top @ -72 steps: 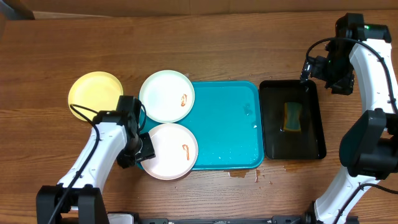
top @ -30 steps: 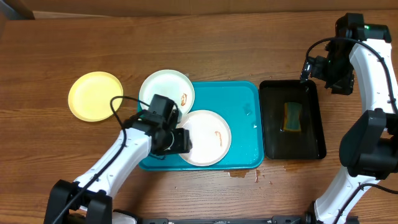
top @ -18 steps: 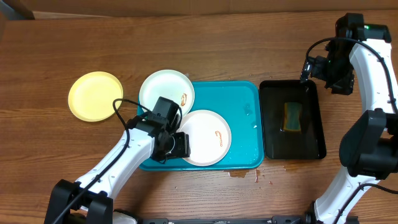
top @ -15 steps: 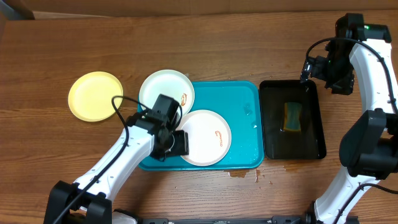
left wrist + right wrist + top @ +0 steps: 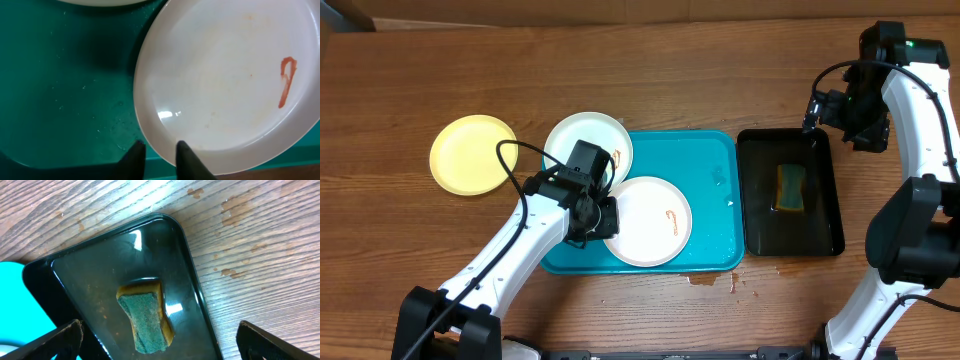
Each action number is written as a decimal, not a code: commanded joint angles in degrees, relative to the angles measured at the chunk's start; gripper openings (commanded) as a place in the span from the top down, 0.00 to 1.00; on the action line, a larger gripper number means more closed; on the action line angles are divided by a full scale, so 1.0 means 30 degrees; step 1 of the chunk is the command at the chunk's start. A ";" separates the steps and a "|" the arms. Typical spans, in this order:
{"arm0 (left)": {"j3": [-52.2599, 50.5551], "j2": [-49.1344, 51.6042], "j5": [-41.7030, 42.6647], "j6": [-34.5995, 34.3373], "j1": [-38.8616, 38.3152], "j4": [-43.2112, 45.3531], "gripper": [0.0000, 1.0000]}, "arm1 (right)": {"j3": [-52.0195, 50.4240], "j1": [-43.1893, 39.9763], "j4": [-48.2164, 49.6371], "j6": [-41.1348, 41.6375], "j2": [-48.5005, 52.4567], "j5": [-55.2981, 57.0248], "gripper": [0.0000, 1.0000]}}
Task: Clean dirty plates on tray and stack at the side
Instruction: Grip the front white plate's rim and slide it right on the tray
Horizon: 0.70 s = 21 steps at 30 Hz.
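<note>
A turquoise tray (image 5: 705, 170), 2 white plates (image 5: 655, 238) smeared red, 1 yellow plate (image 5: 470, 155), black tray (image 5: 820, 225), green sponge (image 5: 790, 188).

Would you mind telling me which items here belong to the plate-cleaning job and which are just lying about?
Job: near white plate, far white plate, yellow plate, turquoise tray, sponge, black tray under the sponge.
Lying about: brown spill.
</note>
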 commanded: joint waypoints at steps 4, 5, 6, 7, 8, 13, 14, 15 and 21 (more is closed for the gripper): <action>-0.0576 0.0175 -0.0182 -0.0087 0.0051 0.0262 0.64 | 0.0379 0.0029 0.0066 0.0087 -0.0299 0.0044 0.00; -0.0758 0.0211 -0.0182 -0.0087 0.0051 0.0342 0.62 | 0.0379 0.0029 0.0066 0.0087 -0.0299 0.0044 0.00; -0.0896 0.0277 -0.0175 -0.0087 0.0051 0.0430 0.61 | 0.0379 0.0029 0.0066 0.0087 -0.0299 0.0044 0.00; -0.0991 0.0393 -0.0182 -0.0080 0.0051 0.0539 0.62 | 0.0379 0.0029 0.0066 0.0087 -0.0299 0.0044 0.00; -0.1064 0.0503 -0.0182 -0.0087 0.0051 0.0663 0.62 | 0.0379 0.0029 0.0066 0.0087 -0.0299 0.0044 0.00; -0.1107 0.1071 -0.0699 -0.0087 0.0051 0.1027 0.70 | 0.0379 0.0029 0.0066 0.0087 -0.0299 0.0044 0.00; -0.1107 0.1217 -0.0954 -0.0087 0.0051 0.1115 0.70 | 0.0379 0.0029 0.0066 0.0087 -0.0299 0.0044 0.00; -0.1107 0.1370 -0.1064 -0.0087 0.0051 0.1209 0.70 | 0.0379 0.0029 0.0066 0.0087 -0.0299 0.0044 0.00; -0.1107 0.2805 -0.1027 -0.0364 0.0051 0.2025 0.78 | 0.0379 0.0029 0.0066 0.0087 -0.0299 0.0044 0.00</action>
